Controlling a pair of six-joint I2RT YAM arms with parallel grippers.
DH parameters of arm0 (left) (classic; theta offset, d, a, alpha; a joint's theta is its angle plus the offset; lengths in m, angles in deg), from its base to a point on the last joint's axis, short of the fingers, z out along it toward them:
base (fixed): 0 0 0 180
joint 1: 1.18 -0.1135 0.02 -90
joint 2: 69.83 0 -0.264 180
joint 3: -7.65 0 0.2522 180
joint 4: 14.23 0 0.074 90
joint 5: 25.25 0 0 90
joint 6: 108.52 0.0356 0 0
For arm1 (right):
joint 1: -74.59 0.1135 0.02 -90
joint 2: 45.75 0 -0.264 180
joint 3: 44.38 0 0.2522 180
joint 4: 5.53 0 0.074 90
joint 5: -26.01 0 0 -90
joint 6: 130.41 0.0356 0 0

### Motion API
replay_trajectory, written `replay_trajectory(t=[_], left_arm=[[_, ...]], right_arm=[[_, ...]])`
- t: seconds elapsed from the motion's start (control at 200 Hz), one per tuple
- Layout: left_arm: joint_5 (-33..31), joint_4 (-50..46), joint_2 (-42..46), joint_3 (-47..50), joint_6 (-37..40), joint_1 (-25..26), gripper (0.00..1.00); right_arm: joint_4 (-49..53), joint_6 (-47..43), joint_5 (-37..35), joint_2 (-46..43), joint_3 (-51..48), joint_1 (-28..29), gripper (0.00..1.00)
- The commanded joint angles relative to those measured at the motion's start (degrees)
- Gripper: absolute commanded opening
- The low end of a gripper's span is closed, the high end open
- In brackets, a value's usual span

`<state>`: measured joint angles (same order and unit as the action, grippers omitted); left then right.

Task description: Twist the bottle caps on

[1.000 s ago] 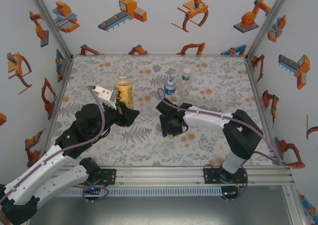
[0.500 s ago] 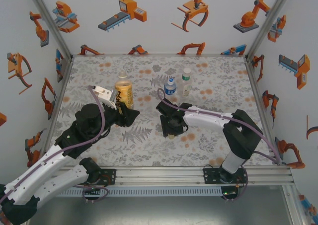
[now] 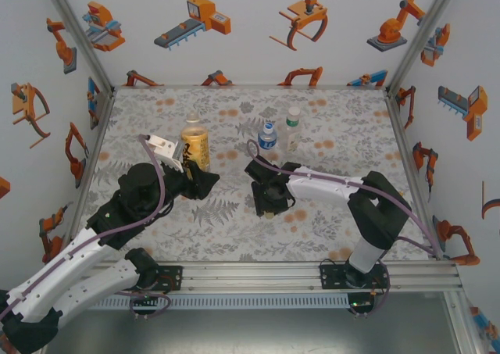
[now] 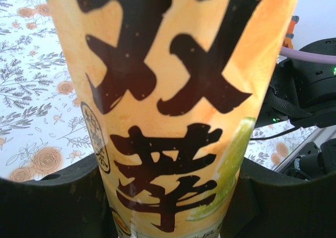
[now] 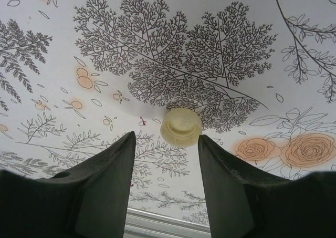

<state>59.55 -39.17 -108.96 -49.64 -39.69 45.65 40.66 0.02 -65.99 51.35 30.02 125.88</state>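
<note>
My left gripper (image 3: 195,173) is shut on the lower body of the yellow-labelled bottle (image 3: 194,144), which it holds upright above the mat. In the left wrist view that bottle (image 4: 168,91) with its dark characters sits between the black fingers (image 4: 47,201). My right gripper (image 3: 269,205) points down at the mat's middle, open and holding nothing. A pale round bottle cap (image 5: 181,126) lies flat on the mat just beyond the right gripper (image 5: 166,139), closer to the right finger and touching neither. The blue-labelled bottle (image 3: 268,137) and the green-and-white-labelled bottle (image 3: 292,129) stand behind it.
The floral mat (image 3: 328,135) covers the table, walled at the left, back and right. An aluminium rail (image 3: 258,274) runs along the near edge by the arm bases. Bare mat lies to the right of the bottles and in front of both grippers.
The right arm's elbow has shifted very slightly to the left. Both grippers and the bottles stay where they were.
</note>
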Motion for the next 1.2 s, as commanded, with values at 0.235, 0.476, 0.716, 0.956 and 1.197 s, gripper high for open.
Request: replay_trajectory(t=[0.235,0.476,0.716,0.956,1.197], left_arm=[[-1.0,0.6,0.3,0.0,0.5,-0.2,0.0],[-1.2,0.7,0.0,0.0,0.5,-0.2,0.0],[-1.5,0.8,-0.4,0.0,0.7,-0.2,0.0],[-1.5,1.2,-1.4,-0.2,0.8,-0.2,0.0],[-0.9,2.4,-3.4,-0.7,1.0,-0.2,0.0]], right_arm=[[-1.0,-0.4,0.5,1.7,-0.2,0.6,0.49],[-1.5,-0.3,0.5,2.1,-0.9,0.5,0.45],[-4.5,1.1,2.5,2.2,-3.1,0.1,0.34],[-16.0,5.4,10.0,-2.0,-10.1,-2.9,0.22],[-38.4,12.9,21.5,-8.9,-24.1,-10.0,0.21]])
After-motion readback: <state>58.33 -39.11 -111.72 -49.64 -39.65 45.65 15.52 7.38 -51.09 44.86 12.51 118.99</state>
